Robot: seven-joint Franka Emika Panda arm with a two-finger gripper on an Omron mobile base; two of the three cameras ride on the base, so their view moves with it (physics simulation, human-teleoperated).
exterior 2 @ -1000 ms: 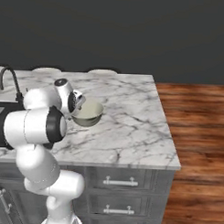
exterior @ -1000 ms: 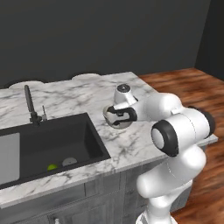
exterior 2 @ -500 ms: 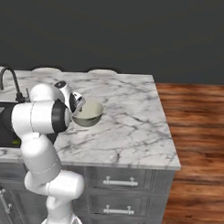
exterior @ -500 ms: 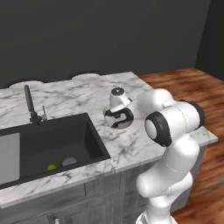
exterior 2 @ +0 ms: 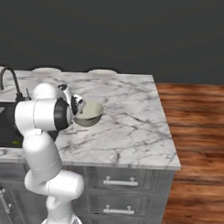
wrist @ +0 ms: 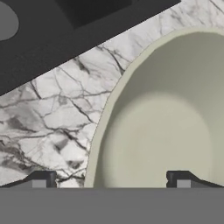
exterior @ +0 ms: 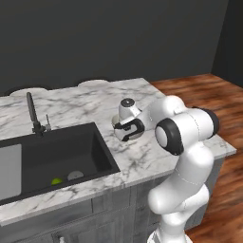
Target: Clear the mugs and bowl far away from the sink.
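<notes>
We hover our gripper (wrist: 111, 179), jaws spread wide and empty, over the cream bowl (exterior 2: 88, 114) on the marble counter (exterior 2: 131, 128) beside the sink (exterior: 52, 156). It looks rigid, smooth, probably slippery; pinching its thin rim seems best.

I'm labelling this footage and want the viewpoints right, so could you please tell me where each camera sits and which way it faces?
Left base view: behind the arm to its left, looking forward and down over the sink and counter; the white arm rises at lower right.
Right base view: behind the arm to its right, facing the counter and the bowl; the arm rises at lower left.
Hand view: on the hand, looking down at the bowl; the open gripper straddles its rim.
Both base views share sink, counter and arm.
</notes>
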